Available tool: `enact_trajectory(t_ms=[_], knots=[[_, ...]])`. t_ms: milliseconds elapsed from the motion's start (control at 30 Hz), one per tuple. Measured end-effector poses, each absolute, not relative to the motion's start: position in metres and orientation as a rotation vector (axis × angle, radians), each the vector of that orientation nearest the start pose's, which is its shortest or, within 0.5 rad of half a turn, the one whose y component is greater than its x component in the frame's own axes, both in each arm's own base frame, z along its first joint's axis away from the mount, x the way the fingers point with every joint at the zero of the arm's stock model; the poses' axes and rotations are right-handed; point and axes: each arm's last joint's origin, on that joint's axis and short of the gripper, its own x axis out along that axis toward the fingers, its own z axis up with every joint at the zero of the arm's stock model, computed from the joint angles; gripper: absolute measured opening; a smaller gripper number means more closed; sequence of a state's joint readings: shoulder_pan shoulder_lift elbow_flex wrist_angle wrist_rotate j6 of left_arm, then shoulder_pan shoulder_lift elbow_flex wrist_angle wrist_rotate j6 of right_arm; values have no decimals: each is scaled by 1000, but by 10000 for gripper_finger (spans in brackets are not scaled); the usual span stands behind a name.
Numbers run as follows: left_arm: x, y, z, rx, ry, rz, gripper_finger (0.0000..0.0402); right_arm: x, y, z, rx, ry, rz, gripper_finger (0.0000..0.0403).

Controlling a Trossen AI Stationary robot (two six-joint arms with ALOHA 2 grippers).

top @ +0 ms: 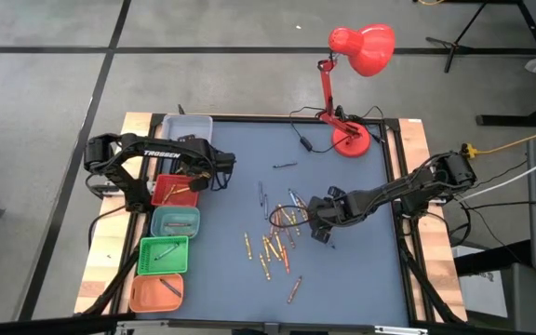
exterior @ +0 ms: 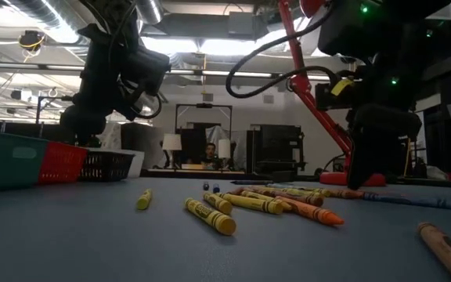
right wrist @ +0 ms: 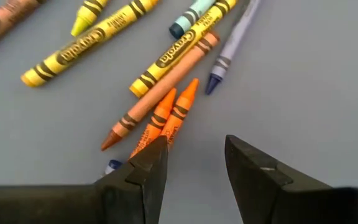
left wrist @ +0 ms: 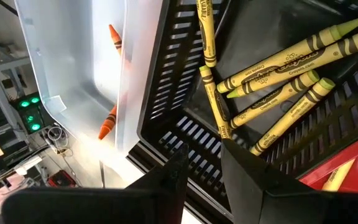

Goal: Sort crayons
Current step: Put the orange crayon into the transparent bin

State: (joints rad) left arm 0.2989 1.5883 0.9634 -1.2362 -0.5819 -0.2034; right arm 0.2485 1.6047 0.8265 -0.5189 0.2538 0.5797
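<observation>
Left arm reached across the row of bins at the worktop's nine o'clock edge, its claw above the dark slatted bin. Fingers a narrow gap apart, nothing between them. "TROSSEN" read along the forearm.

Right arm stretched in from three o'clock, bent low, its claw hovering just beside two orange crayons at the worktop's centre. Fingers parted, empty.

Crayons lay scattered mid-worktop, towards six o'clock. More sat in the bins: yellow-green ones in the dark bin, two orange in the clear bin. Red bin, teal, green and orange bins ran down to seven o'clock.

Crayon wrappers carried print, reading "Crayola". Red desk lamp at one o'clock, its head cut off in the low view. A person far back in the room, hard to make out.
</observation>
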Motion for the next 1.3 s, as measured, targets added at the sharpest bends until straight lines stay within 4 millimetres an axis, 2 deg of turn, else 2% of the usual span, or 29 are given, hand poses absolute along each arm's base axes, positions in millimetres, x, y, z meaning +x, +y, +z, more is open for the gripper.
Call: enact_trajectory(t_ms=[300,733,1033,1300], knots=[[217,84,185,133,1807,795,78,269,61,150,190,1177,-354,159],[217,83,185,132,1806,797,78,258,58,137,226,1224,-393,159],[217,83,185,128,1805,794,78,257,58,137,214,1224,-405,159],[218,83,184,111,1798,787,78,269,61,152,245,1182,-375,159]])
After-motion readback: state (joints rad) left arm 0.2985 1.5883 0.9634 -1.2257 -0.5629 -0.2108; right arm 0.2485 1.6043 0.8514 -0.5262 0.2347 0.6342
